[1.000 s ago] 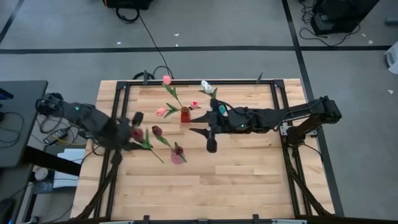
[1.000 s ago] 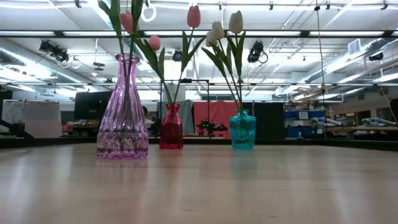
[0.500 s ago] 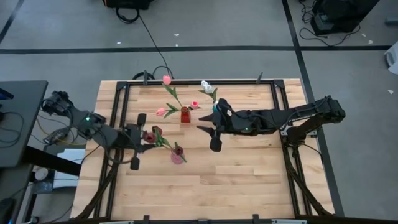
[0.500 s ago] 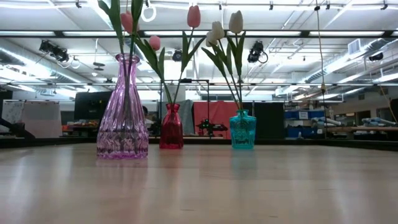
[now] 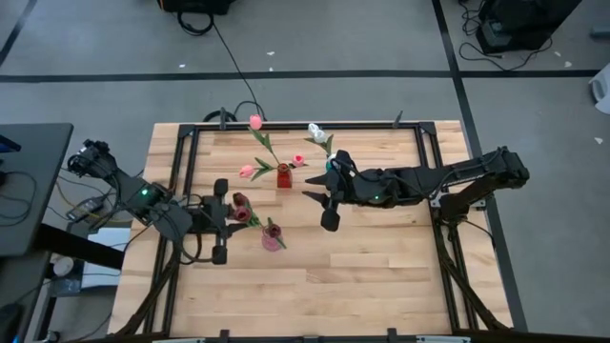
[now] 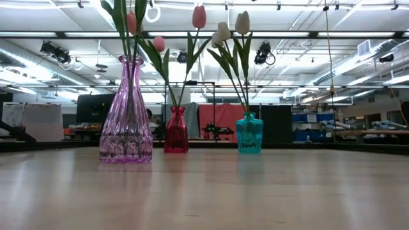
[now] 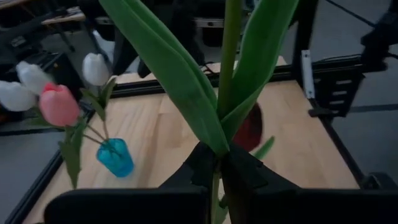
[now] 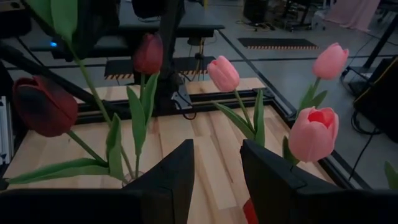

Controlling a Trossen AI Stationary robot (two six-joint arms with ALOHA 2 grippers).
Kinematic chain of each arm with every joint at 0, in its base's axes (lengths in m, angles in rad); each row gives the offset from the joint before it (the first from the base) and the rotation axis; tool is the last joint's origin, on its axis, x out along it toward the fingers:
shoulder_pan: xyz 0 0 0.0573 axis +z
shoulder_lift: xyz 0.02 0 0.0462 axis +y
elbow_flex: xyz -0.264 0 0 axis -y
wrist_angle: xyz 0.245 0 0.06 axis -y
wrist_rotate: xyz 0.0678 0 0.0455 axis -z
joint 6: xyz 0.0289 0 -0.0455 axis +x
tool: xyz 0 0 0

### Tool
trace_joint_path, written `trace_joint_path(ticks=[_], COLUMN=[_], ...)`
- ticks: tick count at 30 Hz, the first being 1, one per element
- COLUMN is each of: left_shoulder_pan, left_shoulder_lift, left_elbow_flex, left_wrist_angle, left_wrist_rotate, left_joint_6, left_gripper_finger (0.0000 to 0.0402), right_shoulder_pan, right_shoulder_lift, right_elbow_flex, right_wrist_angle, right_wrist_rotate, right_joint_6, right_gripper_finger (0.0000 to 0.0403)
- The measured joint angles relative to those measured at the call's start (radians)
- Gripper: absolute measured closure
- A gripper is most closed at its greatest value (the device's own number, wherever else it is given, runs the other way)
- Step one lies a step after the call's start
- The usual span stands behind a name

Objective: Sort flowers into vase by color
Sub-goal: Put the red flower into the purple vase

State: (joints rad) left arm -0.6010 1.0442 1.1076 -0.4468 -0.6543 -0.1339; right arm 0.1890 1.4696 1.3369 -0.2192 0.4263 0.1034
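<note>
Left tool: the left tool point(image 5: 217, 218) is hovering at the left-centre of the high view, just left of the pink vase point(image 5: 273, 239). In the left wrist view its two dark fingers point(image 7: 239, 171) are pressing together on a green stem point(image 7: 229, 56), so it is gripping a maroon tulip point(image 5: 239, 201) by the stalk.

Right tool: the right tool point(image 5: 322, 209) is hanging at the centre of the high view, right of the red vase point(image 5: 284, 176). In the right wrist view its fingers point(image 8: 178, 171) are standing apart with bare wood showing between them; it is holding nothing.

Pink vase: it is standing on the surface point(image 5: 362, 276) a little below centre in the high view and at the left of the low view point(image 6: 126, 115). Maroon tulip heads are leaning out of it toward the upper left; two of them point(image 8: 40, 104) are showing at the left of the right wrist view.

Red vase: it is sitting above the pink vase in the high view and in the middle of the low view point(image 6: 176, 130), carrying the pink tulips point(image 5: 255, 122), which are spreading toward the top of the frame.

Blue vase: the blue vase point(image 6: 249, 133) is standing right of the red one in the low view, holding white tulips point(image 6: 242, 22). From above point(image 5: 329, 164) it is mostly hiding behind the right arm, with a white head point(image 5: 315, 131) showing near the surface's top edge.
</note>
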Motion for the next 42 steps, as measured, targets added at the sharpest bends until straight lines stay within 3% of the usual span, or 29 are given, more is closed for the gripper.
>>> trace_joint_path(ticks=[21,35,38,42], left_shoulder_pan=[0.02,0.044,0.045,0.045], left_shoulder_lift=[0.001,0.001,0.001,0.001], left_elbow_flex=[-0.168,-0.35,-0.36,-0.36], left_wrist_angle=[0.131,0.332,0.332,0.334], left_wrist_rotate=[-0.042,-0.031,-0.015,-0.005], left_joint_6=[-0.141,-0.219,-0.238,-0.227], left_gripper_finger=[0.0377,0.0375,0.0362,0.0312], right_shoulder_pan=[0.003,0.007,0.007,0.007], right_shoulder_lift=[0.0,0.0,0.0,0.0], right_elbow_flex=[0.0,0.0,0.0,0.0], right_wrist_angle=[-0.007,-0.022,-0.022,-0.022], right_wrist_rotate=[0.0,-0.001,-0.001,-0.001], right_joint_6=[0.011,0.051,0.057,0.06], right_gripper_finger=[0.0259,0.0259,0.0259,0.0259])
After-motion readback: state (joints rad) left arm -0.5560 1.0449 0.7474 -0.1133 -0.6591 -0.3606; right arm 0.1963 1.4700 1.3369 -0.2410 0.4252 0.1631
